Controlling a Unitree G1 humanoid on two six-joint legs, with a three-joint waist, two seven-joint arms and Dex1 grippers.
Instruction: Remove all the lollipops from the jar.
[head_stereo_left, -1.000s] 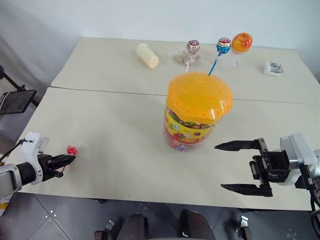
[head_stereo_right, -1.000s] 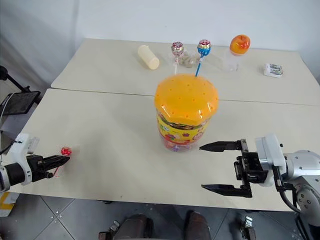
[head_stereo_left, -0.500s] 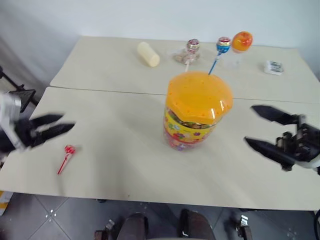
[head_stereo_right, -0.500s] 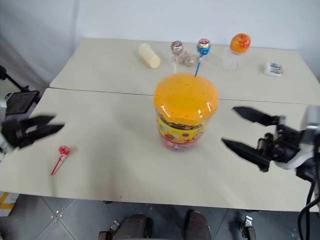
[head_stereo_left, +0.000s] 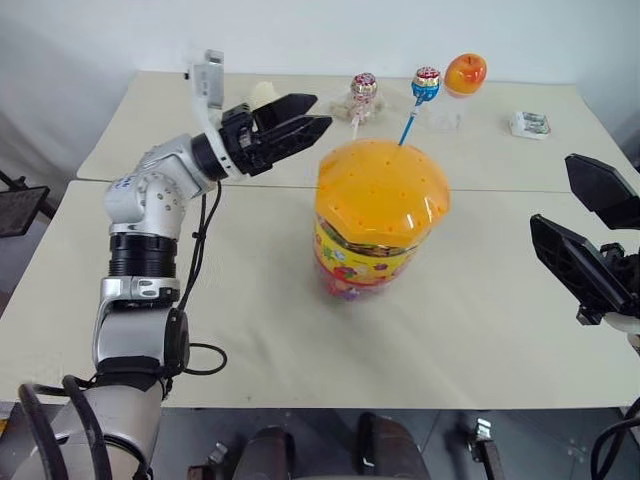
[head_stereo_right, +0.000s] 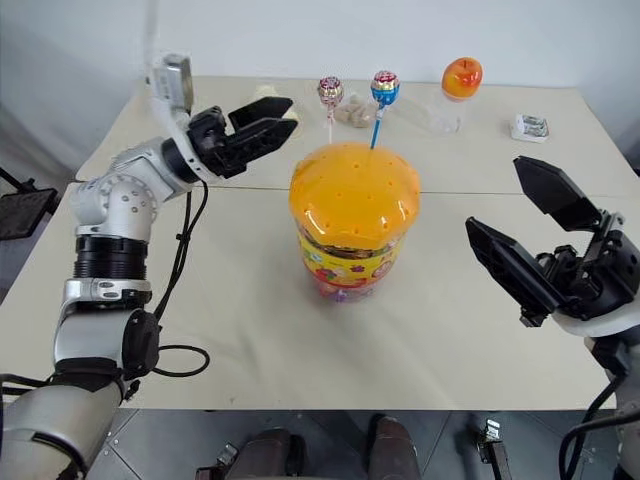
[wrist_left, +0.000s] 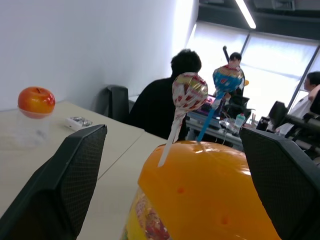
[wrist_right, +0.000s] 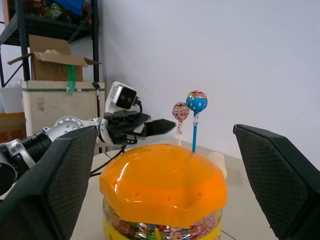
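At the middle of the desk (head_stereo_left: 250, 330) the jar (head_stereo_left: 378, 225) is stood upright, with two lollipops planted in its orange lid: the white-stick one (head_stereo_left: 362, 88) and the blue-stick one (head_stereo_left: 424, 84), sticks rising almost vertical, heads uppermost, the blue one tilted slightly. The left claw (head_stereo_left: 300, 118) is held spread and empty just beside them, aimed toward the white stick. Closing on that stick and a straight upward pull seem called for next. The right claw (head_stereo_left: 590, 225) is held wide apart, empty, well right of the jar.

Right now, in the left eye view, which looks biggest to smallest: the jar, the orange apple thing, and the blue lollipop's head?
1. The jar, by far the biggest.
2. The orange apple thing.
3. The blue lollipop head, smallest.
The apple thing sits farther back, so its real size is unsure.
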